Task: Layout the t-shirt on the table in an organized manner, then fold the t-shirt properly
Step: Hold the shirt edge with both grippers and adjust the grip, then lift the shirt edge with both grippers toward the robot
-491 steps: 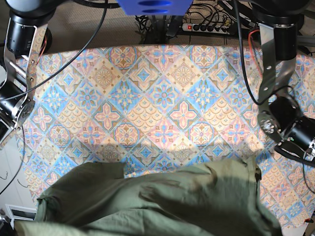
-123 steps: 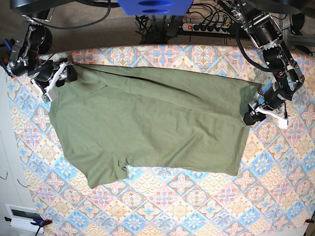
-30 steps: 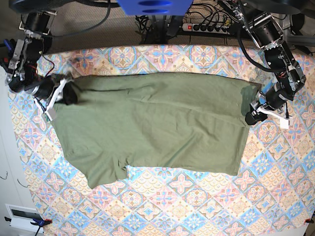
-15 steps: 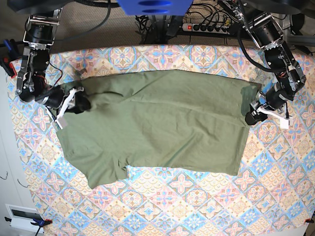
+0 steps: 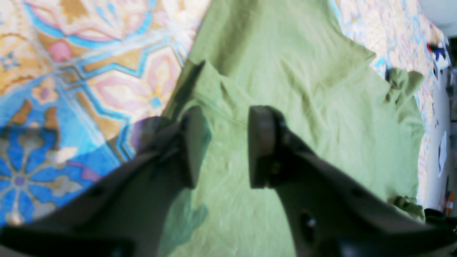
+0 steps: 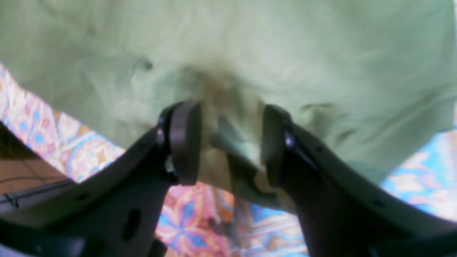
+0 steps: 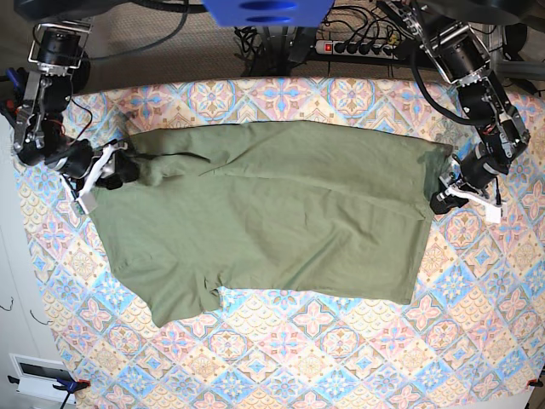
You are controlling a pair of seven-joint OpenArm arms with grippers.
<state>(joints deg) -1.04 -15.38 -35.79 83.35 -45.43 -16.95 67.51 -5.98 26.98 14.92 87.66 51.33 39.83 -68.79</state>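
Base view: t-shirt (image 7: 264, 209) spread across the patterned worktop (image 7: 341, 341), both arms at its ends.

Left wrist view: left gripper (image 5: 223, 146) jaws apart over the hem corner, nothing pinched.

Right wrist view: right gripper (image 6: 228, 142) jaws apart, bunched cloth between them, unclamped.

Risk: lifting away may snag that bunch and rumple the spread.

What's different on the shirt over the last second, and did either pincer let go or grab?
The right pincer pushed in over the t-shirt and drew back, its jaws opening; a bunched fold now lies by that corner, with cloth between the open jaws in the right wrist view. The left pincer stayed at the opposite edge and narrowed, a gap still showing over the fabric. The shirt's lower edge and the table look unchanged.
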